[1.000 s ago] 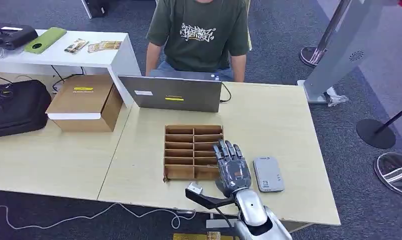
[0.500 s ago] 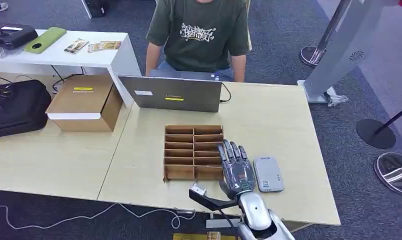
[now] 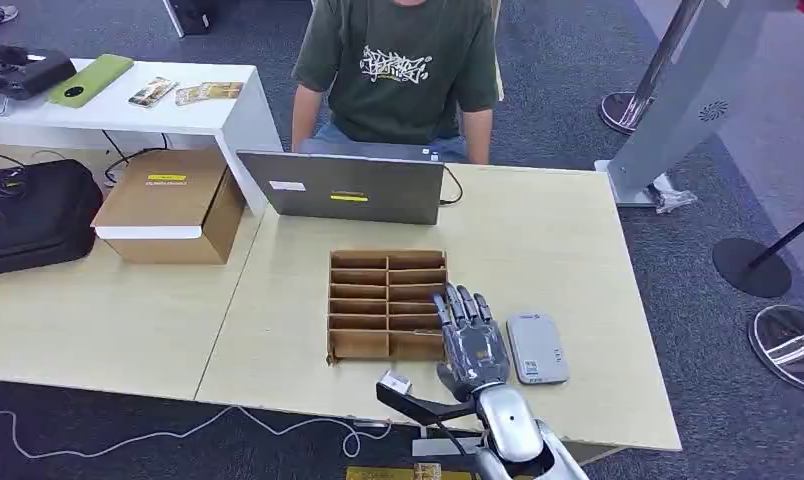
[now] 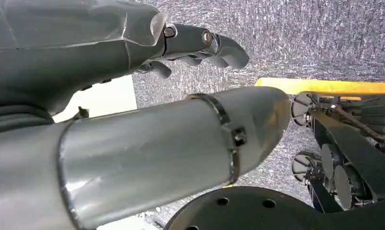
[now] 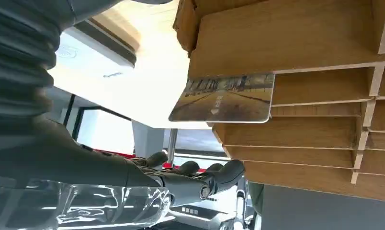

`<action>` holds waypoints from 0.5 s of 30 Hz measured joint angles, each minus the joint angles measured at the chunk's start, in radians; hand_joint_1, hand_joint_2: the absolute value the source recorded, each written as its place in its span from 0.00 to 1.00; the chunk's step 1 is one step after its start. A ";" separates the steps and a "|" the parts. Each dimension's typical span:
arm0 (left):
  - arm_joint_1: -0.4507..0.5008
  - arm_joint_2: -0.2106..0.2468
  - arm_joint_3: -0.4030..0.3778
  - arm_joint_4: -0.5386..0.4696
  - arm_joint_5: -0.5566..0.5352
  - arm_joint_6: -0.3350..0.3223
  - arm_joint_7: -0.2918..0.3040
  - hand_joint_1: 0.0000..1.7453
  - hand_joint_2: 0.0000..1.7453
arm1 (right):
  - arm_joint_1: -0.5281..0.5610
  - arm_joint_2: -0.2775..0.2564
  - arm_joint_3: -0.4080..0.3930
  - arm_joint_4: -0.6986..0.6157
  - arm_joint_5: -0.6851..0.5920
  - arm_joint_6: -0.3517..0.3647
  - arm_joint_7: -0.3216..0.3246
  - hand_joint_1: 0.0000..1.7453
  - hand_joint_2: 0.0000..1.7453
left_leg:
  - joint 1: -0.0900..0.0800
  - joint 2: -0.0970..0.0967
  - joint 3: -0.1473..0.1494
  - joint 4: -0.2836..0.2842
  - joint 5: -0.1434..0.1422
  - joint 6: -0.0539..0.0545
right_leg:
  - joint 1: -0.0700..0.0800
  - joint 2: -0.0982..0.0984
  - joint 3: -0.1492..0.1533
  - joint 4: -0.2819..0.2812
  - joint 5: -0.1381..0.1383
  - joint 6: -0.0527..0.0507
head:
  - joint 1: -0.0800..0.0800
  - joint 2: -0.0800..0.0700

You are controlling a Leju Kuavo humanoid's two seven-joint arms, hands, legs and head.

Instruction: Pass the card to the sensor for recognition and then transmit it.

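Observation:
A wooden slotted rack (image 3: pixel 378 300) lies in the middle of the table (image 3: pixel 538 240), with a flat grey sensor (image 3: pixel 536 348) just to its right. My right hand (image 3: pixel 468 340) hovers over the rack's near right corner, between rack and sensor, with its fingers straight and apart. In the right wrist view a card (image 5: pixel 224 98) with a printed picture sticks out of a slot of the rack (image 5: pixel 300 38). My right hand's fingers (image 5: pixel 200 184) lie apart from the card and hold nothing. My left hand (image 4: pixel 195 43) hangs over grey carpet with nothing in it.
A person in a green shirt (image 3: pixel 398 70) sits behind a grey laptop (image 3: pixel 343 187) at the table's far edge. A cardboard box (image 3: pixel 173 205) and a black bag (image 3: pixel 33 215) rest on the left table. Metal stanchion bases (image 3: pixel 753 265) stand on the right.
My right hand has drifted slightly to the right, toward the sensor, with its fingers still spread. Nothing else has moved.

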 joint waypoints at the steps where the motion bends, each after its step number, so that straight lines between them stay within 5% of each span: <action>1: 0.000 0.000 0.000 0.000 -0.001 0.000 0.000 0.00 0.00 | -0.002 0.001 0.000 0.003 -0.006 -0.001 -0.003 0.00 1.00 | 0.000 0.000 0.000 0.000 0.000 0.000 | 0.000 0.000 0.000 0.000 0.000 0.000 | 0.000 0.000; 15: 0.000 0.000 0.001 0.000 -0.016 0.001 0.000 0.00 0.00 | -0.018 0.008 -0.002 0.038 -0.008 -0.002 0.001 0.00 1.00 | 0.000 0.000 0.000 0.000 0.000 0.000 | 0.000 0.000 0.000 0.000 0.000 0.000 | 0.000 0.000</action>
